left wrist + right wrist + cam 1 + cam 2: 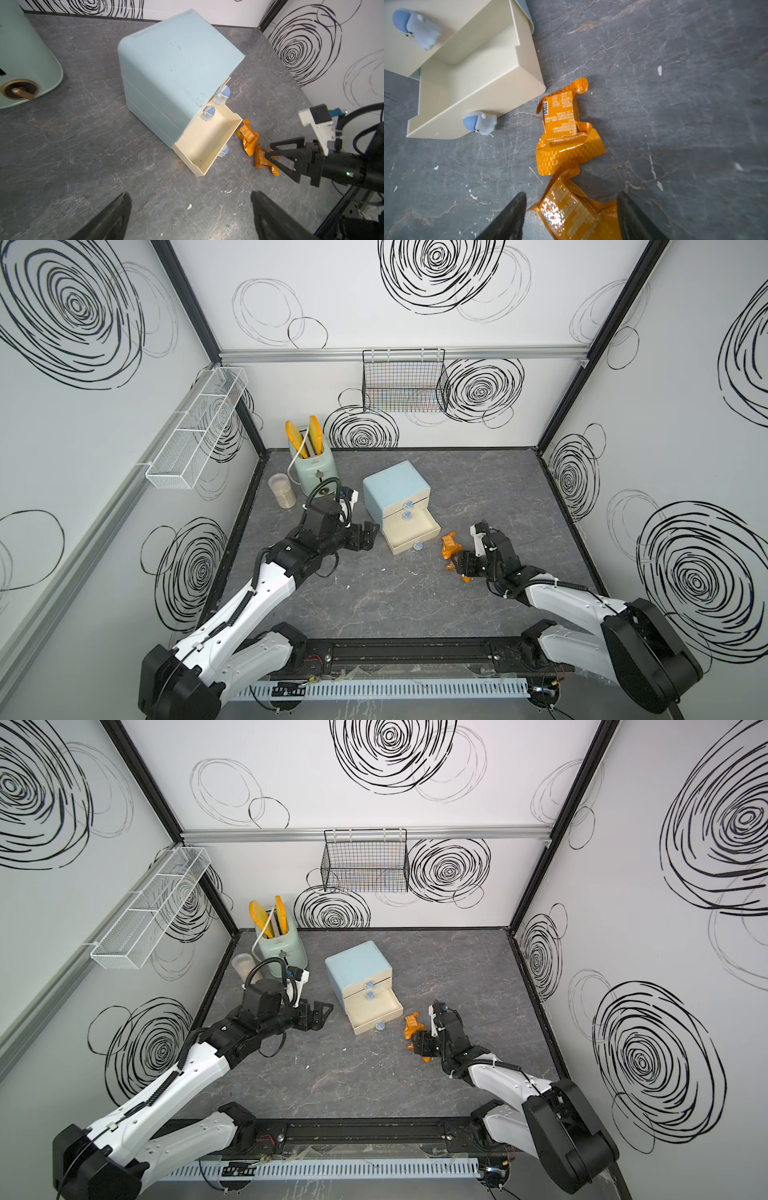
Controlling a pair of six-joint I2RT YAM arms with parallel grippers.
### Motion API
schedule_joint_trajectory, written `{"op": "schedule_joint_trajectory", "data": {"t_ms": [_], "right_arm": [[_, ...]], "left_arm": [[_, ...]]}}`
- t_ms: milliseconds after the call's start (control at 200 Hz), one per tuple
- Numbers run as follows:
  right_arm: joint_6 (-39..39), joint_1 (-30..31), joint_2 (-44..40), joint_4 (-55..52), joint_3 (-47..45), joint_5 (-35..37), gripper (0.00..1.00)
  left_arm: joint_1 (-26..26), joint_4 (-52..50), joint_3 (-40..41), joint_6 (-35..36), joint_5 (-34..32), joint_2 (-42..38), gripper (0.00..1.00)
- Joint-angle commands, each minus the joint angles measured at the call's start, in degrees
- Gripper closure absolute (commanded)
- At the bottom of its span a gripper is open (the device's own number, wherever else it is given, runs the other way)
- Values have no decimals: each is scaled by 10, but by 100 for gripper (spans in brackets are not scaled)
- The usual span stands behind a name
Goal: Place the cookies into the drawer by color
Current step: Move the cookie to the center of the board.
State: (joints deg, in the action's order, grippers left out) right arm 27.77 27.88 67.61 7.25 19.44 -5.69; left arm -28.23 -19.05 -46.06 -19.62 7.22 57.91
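The pale blue drawer (392, 489) stands mid-table with its bottom tray (415, 531) pulled out and nothing in it; the two upper fronts are closed. Two orange cookies lie on the table just right of the tray. One cookie (562, 116) lies free beside the tray's corner. The other cookie (571, 209) lies between the fingers of my right gripper (571, 195), which stands open over it, low on the table (459, 566). My left gripper (189, 195) hovers open and empty left of the drawer (368, 537).
A mint-green toaster (313, 470) holding two yellow slices and a clear cup (282, 489) stand at the back left. A black wire basket (405, 381) hangs on the back wall and a white mesh basket (195, 431) on the left wall.
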Motion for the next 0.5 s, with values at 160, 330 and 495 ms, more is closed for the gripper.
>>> {"op": "schedule_joint_trajectory", "data": {"t_ms": [160, 330, 495], "right_arm": [[-60, 6, 41, -10, 23, -98, 37], [-74, 34, 43, -13, 20, -129, 38], [-82, 62, 62, 11, 23, -150, 38]], "left_arm": [[-48, 49, 24, -14, -10, 14, 6], [-86, 53, 39, -12, -11, 20, 7], [-128, 71, 62, -22, -12, 19, 7]]}}
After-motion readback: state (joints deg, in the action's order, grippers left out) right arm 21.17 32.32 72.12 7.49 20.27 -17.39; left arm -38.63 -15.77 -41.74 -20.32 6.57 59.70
